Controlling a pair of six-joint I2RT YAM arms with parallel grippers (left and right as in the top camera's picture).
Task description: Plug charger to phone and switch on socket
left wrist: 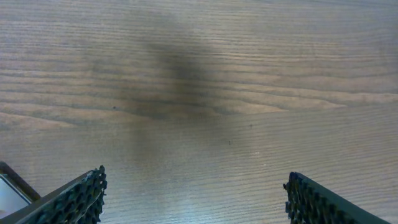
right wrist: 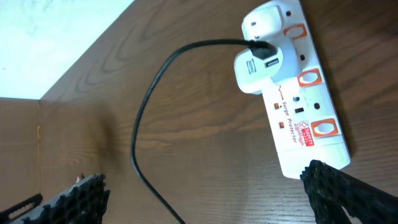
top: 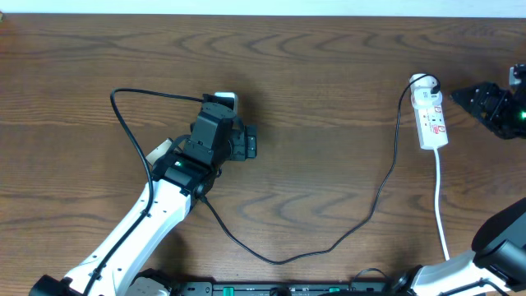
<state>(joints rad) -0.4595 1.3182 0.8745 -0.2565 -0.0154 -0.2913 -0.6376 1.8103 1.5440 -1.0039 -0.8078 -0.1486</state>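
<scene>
The white socket strip (top: 432, 117) lies at the right, with a white adapter (top: 423, 82) plugged into its far end. It also shows in the right wrist view (right wrist: 298, 93). The black charger cable (top: 386, 177) runs from the adapter in a long loop to the left arm; its plug tip is hidden. My left gripper (top: 218, 111) is open and empty over bare wood (left wrist: 196, 199). The phone is mostly hidden under it; only a pale flat corner (left wrist: 7, 190) shows. My right gripper (top: 460, 95) is open just right of the strip (right wrist: 205, 199), with the cable (right wrist: 146, 124) running off to its left.
The strip's white cord (top: 440, 197) runs down toward the table's front edge. The table's far edge and a pale wall (right wrist: 56, 37) show at the upper left of the right wrist view. The cable loops wide right of the left arm (top: 119, 111).
</scene>
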